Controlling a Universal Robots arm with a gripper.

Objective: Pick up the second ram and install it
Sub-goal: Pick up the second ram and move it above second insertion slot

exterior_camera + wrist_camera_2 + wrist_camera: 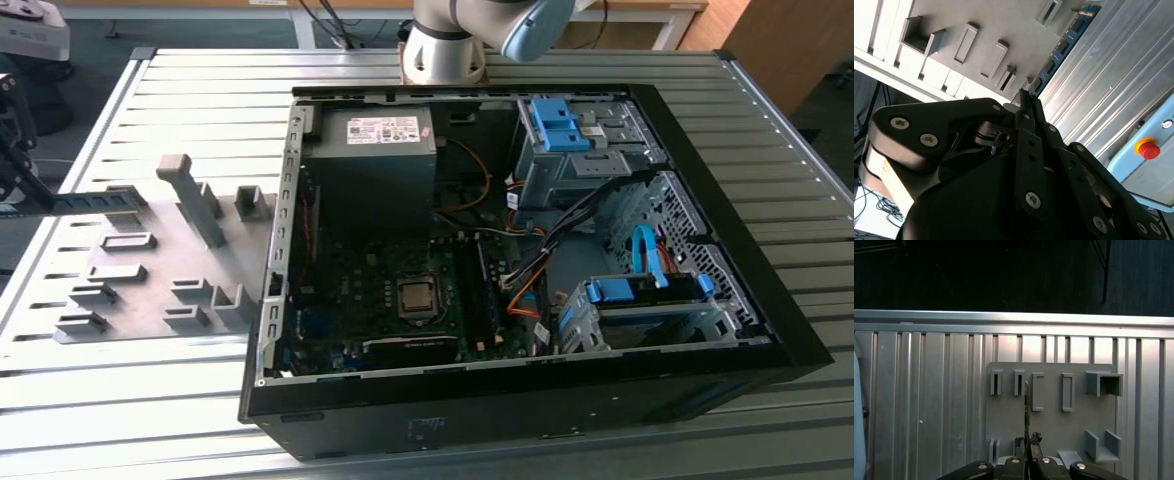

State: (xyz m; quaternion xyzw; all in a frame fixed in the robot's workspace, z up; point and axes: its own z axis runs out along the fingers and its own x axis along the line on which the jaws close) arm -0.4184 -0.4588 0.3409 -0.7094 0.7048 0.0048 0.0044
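Note:
The second ram [87,200] is a long thin stick with a row of black chips. It hangs level over the table's edge at the exterior view's left, beside the grey fixture plate [147,270]. My gripper [20,195] is shut on it. In the second wrist view the black fingers [1026,117] clamp the blue-green stick [1061,47], which reaches out over the plate. The first wrist view shows the stick [1026,410] edge-on above the gripper [1028,456]. The open computer case [747,300] lies at the exterior view's right, with memory slots [483,295] beside the processor socket [416,297].
Grey fixture blocks [187,195] stand on the plate, some tall. The power supply [374,150], blue drive cages [554,125] and loose cables [527,270] crowd the inside of the case. The arm's base [447,45] stands behind the case. A red stop button [1147,149] sits off the table.

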